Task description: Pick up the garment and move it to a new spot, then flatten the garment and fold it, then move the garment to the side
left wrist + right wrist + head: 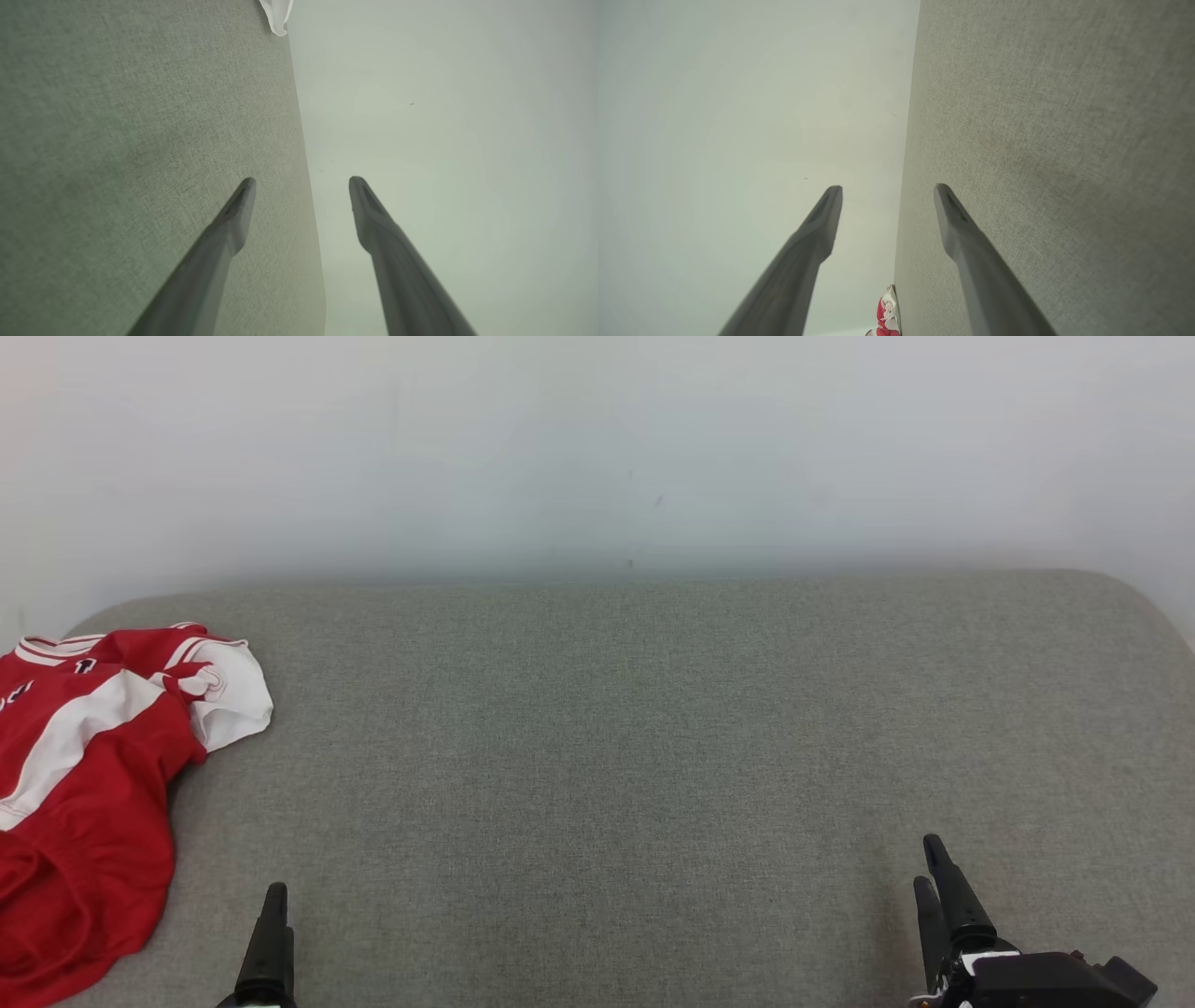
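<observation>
Your left gripper (302, 182) low over the near edge of the grey padded bench (607, 728), fingers wide, empty | your right gripper (888, 189) toward near right corner, wide, empty | red-and-white garment (84, 756) crumpled along left edge, near your left gripper, untouched.

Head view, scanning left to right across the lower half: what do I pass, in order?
Crumpled red and white jersey garment → left gripper, dark fingers pointing up → right gripper, jaws open. All lie over the grey woven fabric surface.
</observation>
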`<state>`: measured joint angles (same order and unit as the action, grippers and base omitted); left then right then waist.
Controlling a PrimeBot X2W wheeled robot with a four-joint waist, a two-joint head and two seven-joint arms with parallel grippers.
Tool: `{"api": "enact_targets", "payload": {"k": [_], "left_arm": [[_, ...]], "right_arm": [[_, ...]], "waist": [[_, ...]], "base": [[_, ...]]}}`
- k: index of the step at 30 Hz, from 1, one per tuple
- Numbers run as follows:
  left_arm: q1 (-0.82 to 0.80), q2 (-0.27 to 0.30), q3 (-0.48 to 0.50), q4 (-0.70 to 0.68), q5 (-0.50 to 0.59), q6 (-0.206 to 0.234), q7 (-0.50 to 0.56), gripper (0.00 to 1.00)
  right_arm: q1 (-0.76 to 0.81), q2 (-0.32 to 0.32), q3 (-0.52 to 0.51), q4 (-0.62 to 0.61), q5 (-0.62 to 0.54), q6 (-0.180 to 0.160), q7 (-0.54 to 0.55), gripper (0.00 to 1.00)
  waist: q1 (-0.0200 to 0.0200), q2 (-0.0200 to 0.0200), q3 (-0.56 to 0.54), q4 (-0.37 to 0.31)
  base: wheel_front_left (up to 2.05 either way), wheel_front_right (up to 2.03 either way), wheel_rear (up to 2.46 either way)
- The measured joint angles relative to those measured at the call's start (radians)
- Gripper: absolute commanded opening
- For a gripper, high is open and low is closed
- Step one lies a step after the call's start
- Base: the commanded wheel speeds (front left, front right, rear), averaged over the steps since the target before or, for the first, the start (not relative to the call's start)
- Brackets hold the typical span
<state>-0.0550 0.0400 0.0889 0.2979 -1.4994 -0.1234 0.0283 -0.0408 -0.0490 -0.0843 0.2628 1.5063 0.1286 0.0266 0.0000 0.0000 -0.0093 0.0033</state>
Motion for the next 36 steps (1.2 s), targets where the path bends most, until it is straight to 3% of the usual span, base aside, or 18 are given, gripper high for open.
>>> {"api": "enact_targets", "payload": {"k": [13,23,36], "left_arm": [[0.012,0.001,-0.019,-0.053,0.233,0.011,-0.052,1.00],[0.019,0.001,-0.053,-0.080,0.468,0.044,-0.088,1.00],[0.028,0.002,-0.096,-0.097,0.748,0.057,-0.128,1.00]], "right_arm": [[0.007,0.000,-0.003,-0.016,-0.206,0.000,-0.051,1.00],[0.013,0.000,0.004,-0.028,-0.415,0.000,-0.086,1.00],[0.023,0.000,0.001,-0.030,-0.636,0.000,-0.126,1.00]], "waist": [[0.0000,0.0000,-0.005,0.005],[0.0000,0.0000,-0.004,0.009],[0.0000,0.0000,-0.007,0.016]], "base": [[0.00,0.00,0.00],[0.00,0.00,0.00],[0.00,0.00,0.00]]}}
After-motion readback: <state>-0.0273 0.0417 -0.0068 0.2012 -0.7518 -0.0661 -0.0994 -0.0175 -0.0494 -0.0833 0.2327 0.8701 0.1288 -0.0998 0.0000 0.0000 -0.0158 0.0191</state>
